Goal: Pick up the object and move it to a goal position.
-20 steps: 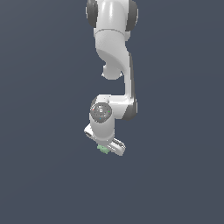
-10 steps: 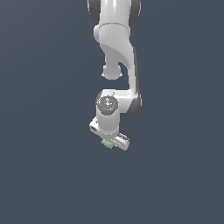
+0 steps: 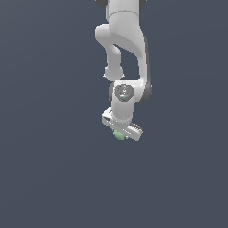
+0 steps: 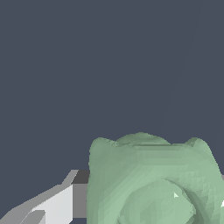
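The object (image 3: 118, 134) is a small pale green blocky piece that peeks out under the white hand of the arm, near the middle of the exterior view. My gripper (image 3: 119, 133) is shut on it and points down, and the hand hides most of the piece there. In the wrist view the object (image 4: 151, 181) fills the near part of the picture, showing a lobed edge and a round ring mark. One grey and white finger (image 4: 65, 199) presses against its side. The other finger is out of frame.
A plain dark grey-blue surface (image 3: 49, 169) lies all around the arm, with no other objects, edges or markers visible in either view.
The arm has shifted steadily toward the exterior view's right over the last second, carrying the green piece in the shut gripper, and the hand has risen slightly.
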You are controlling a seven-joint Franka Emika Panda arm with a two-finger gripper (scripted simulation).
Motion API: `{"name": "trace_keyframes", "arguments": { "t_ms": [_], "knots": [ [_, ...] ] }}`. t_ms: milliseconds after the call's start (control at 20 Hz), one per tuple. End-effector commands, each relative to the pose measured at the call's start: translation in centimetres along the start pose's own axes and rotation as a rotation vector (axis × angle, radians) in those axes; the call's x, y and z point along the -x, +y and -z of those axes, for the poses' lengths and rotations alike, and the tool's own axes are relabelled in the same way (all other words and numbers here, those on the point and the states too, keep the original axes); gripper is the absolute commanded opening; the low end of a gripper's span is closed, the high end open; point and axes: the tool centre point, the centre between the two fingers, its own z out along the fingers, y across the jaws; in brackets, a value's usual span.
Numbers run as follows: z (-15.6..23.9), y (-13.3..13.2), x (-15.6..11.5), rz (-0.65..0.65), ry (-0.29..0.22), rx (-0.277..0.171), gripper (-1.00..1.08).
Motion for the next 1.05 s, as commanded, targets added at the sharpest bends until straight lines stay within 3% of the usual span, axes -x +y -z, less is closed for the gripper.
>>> {"name": "trace_keyframes", "arguments": {
  "t_ms": [0, 550, 1000],
  "knots": [
    [0.5, -0.4, 2.2, 0.0, 0.0, 0.0, -1.0],
    [2.4, -2.2, 10.4, 0.0, 0.0, 0.0, -1.0],
    [3.1, -2.9, 13.0, 0.0, 0.0, 0.0, -1.0]
  ]
}}
